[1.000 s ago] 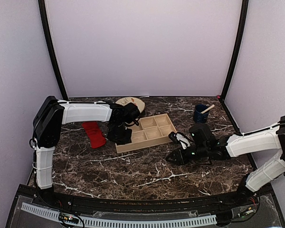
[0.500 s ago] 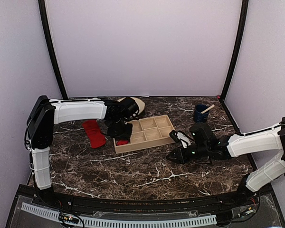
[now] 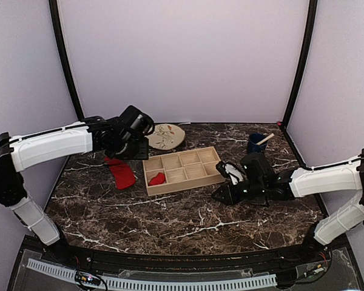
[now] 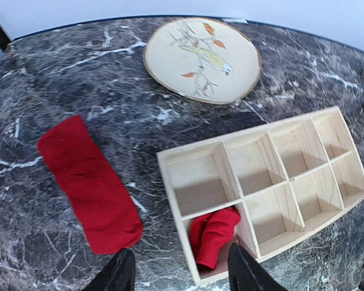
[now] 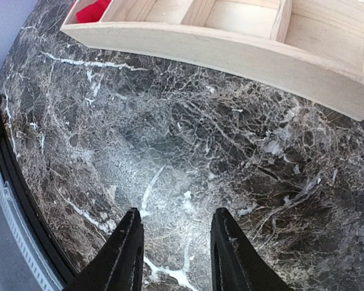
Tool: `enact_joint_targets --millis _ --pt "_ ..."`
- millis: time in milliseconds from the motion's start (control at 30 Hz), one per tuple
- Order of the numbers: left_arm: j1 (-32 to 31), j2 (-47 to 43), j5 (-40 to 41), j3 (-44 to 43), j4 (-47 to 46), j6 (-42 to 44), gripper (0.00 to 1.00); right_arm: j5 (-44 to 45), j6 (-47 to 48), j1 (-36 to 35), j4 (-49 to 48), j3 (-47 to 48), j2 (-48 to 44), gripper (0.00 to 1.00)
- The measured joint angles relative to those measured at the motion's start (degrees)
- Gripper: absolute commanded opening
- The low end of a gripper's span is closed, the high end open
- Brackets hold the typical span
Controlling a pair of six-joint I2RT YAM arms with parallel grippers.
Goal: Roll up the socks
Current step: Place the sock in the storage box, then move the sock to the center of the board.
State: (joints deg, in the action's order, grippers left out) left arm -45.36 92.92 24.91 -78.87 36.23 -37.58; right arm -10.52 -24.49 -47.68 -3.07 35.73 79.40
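One red sock (image 4: 213,233) is bunched in the near-left compartment of the wooden tray (image 4: 249,133); the other sock (image 4: 88,182) is laid flat on the bench (image 4: 60,79) beside it. Left fingers (image 4: 118,274) and right fingers (image 5: 126,254) are spread apart, empty.

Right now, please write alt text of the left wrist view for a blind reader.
A rolled red sock lies in a corner compartment of a wooden tray; a flat red sock lies on the table beside it. The open left gripper hovers above, and a painted plate sits beyond.

Red socks (image 4: 88,185), pale wood tray (image 5: 230,54), dark white-veined marble table (image 4: 79,73), cream bird-painted plate (image 4: 170,66).
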Motion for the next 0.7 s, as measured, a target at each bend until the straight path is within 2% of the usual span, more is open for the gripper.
enact_joint_targets --millis 100,233,300,400,700 --pt "1.5 -9.9 4.0 9.5 -4.8 -1.9 0.56 1.9 0.0 -0.9 0.3 1.2 0.0 0.35" --pt "8.0 -16.3 4.5 18.1 -10.1 -4.7 0.56 4.4 0.2 -2.0 1.1 3.9 0.3 0.36" --pt "11.1 -17.1 3.9 21.7 -12.1 -6.2 0.49 5.5 0.2 -2.9 1.4 5.6 0.6 0.36" --pt "14.8 -15.5 2.0 25.2 -14.8 -8.2 0.33 7.1 0.1 -4.5 2.0 7.6 0.9 0.36" --pt "20.8 -2.3 -8.7 25.7 -22.5 -10.8 0.16 10.6 -1.3 -8.7 3.4 11.1 3.7 0.36"
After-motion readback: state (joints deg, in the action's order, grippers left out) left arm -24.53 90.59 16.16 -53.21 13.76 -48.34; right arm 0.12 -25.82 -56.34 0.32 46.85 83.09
